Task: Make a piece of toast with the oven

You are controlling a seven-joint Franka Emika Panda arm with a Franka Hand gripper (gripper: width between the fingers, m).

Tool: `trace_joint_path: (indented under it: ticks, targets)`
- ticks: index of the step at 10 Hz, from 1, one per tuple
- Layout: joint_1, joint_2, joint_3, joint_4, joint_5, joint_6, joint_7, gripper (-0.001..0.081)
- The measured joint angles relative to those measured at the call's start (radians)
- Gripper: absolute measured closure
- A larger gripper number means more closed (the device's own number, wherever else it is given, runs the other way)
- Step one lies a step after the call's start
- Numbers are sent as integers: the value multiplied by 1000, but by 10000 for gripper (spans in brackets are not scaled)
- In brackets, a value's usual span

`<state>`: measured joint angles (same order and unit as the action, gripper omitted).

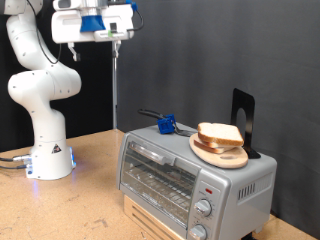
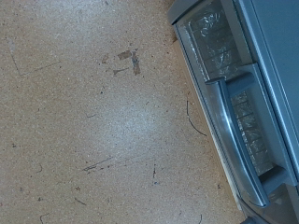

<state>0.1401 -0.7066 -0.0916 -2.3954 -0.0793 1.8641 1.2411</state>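
The gripper (image 1: pixel 118 38) hangs high at about eleven o'clock in the exterior view, well above the table; its fingers do not show in the wrist view, but it is open, and nothing is seen in it. Below, at about eight o'clock, stands the white arm base (image 1: pixel 50 155) on the wooden table (image 1: pixel 70 215). Toward four o'clock sits the oven (image 1: pixel 185 175), door shut, knobs on its front. On its roof, at about three o'clock, a round wooden plate (image 1: pixel 222 157) carries two stacked slices of bread (image 1: pixel 218 134). The wrist view shows the oven's door handle (image 2: pixel 234 103) beside scuffed tabletop.
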Motion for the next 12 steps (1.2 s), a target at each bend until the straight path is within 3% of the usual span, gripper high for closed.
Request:
trace_joint_path:
  ticks: [1, 2, 5, 7, 10, 12]
  targets:
    - [-1, -5, 0, -1, 14, -3, 21, -2]
    - [15, -20, -12, -9, 53, 24, -52, -2]
    - [109, -63, -102, -44, 172, 124, -314, -2]
    - [103, -43, -88, -81, 163, 240, -309, -2]
    - [119, -40, -115, -82, 224, 249, -350, -2]
    - [138, 6, -156, -81, 267, 263, -406, -2]
